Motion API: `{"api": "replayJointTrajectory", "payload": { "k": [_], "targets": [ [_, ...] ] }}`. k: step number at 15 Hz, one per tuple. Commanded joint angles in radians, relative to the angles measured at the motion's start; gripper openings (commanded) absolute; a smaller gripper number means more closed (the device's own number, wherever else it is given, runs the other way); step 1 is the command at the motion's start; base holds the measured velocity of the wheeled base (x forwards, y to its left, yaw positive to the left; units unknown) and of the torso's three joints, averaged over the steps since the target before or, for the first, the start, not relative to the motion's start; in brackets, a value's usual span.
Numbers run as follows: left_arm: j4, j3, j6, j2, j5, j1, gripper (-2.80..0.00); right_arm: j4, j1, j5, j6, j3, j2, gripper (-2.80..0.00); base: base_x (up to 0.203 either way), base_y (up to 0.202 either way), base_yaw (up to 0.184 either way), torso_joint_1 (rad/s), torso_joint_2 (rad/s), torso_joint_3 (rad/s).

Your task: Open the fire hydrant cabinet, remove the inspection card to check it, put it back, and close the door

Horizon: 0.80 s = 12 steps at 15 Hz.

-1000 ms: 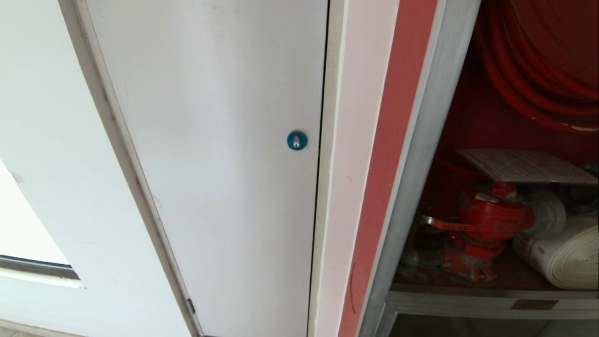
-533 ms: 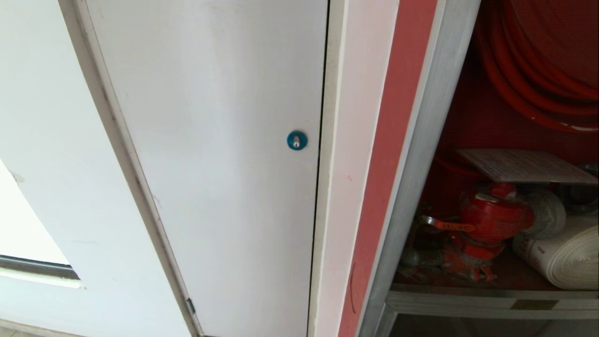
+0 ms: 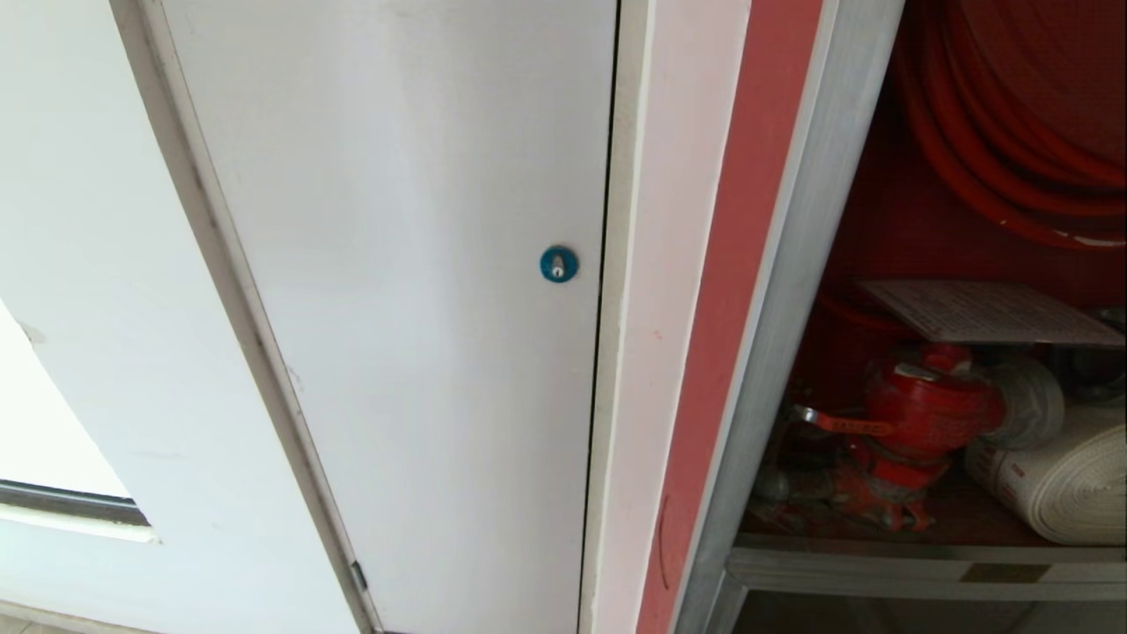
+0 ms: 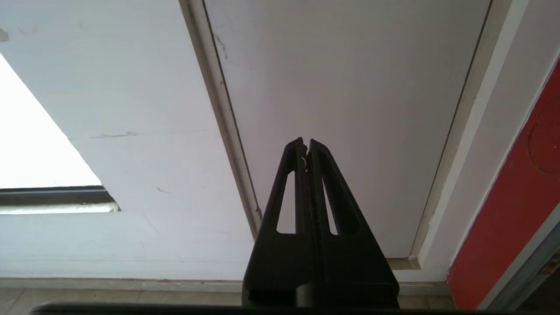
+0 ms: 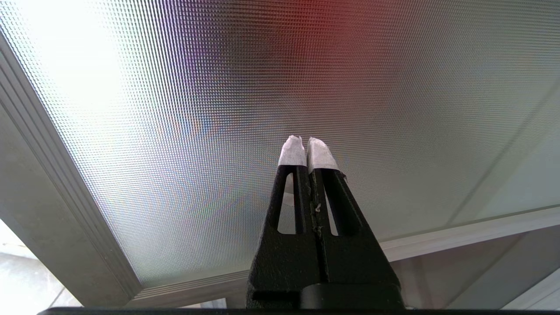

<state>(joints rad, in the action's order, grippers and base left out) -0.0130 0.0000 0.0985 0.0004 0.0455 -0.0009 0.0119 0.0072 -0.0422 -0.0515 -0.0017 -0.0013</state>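
Looking from my side, I see the left gripper (image 4: 307, 142) nearest, jaws pressed together, empty, facing the plain white panel (image 3: 396, 264). The right gripper (image 5: 306, 140), jaws together and empty too, sits close against the door (image 5: 245, 87). Farther right, the fire hydrant cabinet (image 3: 792, 264) stands open; the inspection card (image 3: 986, 313) lies above the red valve (image 3: 924, 409). I judge a careless reach could knock that thin card down behind the hose.

White panel (image 3: 396, 308), blue lock (image 3: 558, 264). Beside it: silver-framed cabinet (image 3: 792, 291), red inside; red reel (image 3: 1012, 132), red valve (image 3: 924, 409), white hose (image 3: 1057, 480), fine-printed white card (image 3: 982, 313).
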Motion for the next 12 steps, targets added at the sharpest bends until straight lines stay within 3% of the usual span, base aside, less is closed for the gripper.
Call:
{"api": "replayJointTrajectory", "payload": {
  "k": [1,12],
  "targets": [
    [-0.001,0.006,-0.003,-0.002,0.000,0.000,-2.80,0.000,0.000,-0.001,-0.001,0.000,0.000,-2.80,0.000,0.000,0.000,0.000,0.00,0.000],
    [-0.004,0.006,-0.051,-0.002,-0.015,0.001,-2.80,0.000,0.000,-0.001,-0.001,0.000,0.000,-2.80,0.000,0.000,0.000,0.000,0.00,0.000]
  ]
}}
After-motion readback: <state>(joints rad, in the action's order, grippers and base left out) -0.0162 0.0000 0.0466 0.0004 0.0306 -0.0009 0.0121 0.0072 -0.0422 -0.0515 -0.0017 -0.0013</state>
